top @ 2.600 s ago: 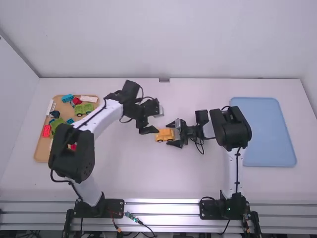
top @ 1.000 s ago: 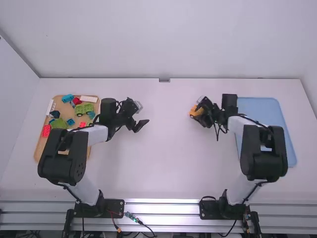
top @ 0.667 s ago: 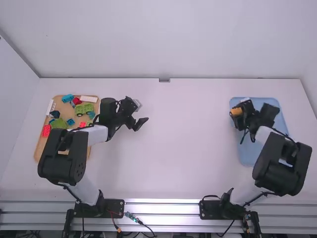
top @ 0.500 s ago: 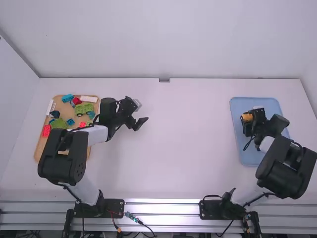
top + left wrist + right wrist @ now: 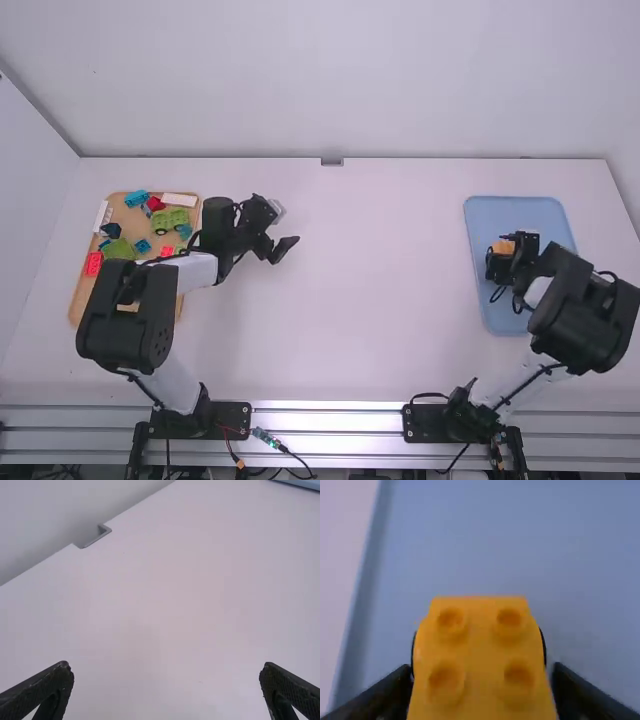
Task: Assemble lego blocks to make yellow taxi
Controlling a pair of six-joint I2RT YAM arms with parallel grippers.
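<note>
I inspected the station remotely and found the yellow taxi [image 5: 479,647] assembled as a small block car, between the opening fingers of the right claw [image 5: 482,687] over the blue tray [image 5: 520,212]. Studs were visible on its top. Whether its underside touched the tray, I could not tell. My left claw [image 5: 166,666] stood open above the desk [image 5: 370,340], its fingers wide apart and nothing between them. Loose blocks [image 5: 170,221] lay in the wooden tray [image 5: 83,300] on the left side.

I judged the building finished and the step in hand to be setting the taxi down. Good practice called for lowering it slowly and level, wheels under, well inside the rim, until the tray bore its weight. I would then finish parting the fingers evenly and only as far as needed, and lift straight up before swinging the arm away. I recorded two risks: opening too high could drop the car and spring a block loose, and a sideways pull on release could tip it or drag the top block off its studs
</note>
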